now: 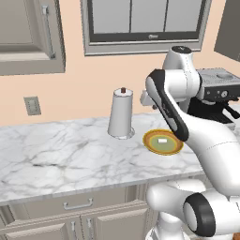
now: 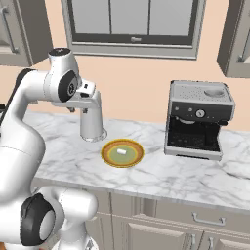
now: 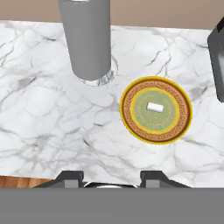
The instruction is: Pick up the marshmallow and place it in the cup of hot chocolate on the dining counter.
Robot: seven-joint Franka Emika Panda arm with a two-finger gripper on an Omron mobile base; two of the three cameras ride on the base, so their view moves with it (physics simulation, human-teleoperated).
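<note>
The marshmallow (image 3: pixel 155 107) is a tiny white block lying in the middle of a round green plate with a yellow-brown patterned rim (image 3: pixel 131 109). The plate stands on the marble wall counter, where the marshmallow (image 1: pixel 162 140) (image 2: pixel 121 152) shows from both sides. My gripper (image 3: pixel 111 178) hangs high above the counter's front part, nearer and left of the plate. Its two fingertips stand apart with nothing between them. The hand (image 2: pixel 83 95) is up beside the paper-towel roll. The cup of hot chocolate and the dining counter are out of view.
A tall white paper-towel roll (image 1: pixel 121 115) (image 3: pixel 86 39) stands just behind and left of the plate. A grey coffee machine (image 2: pixel 197 119) sits to the right. Bare marble (image 1: pixel 51 154) stretches left of the roll. Cabinets hang overhead at both sides of the window.
</note>
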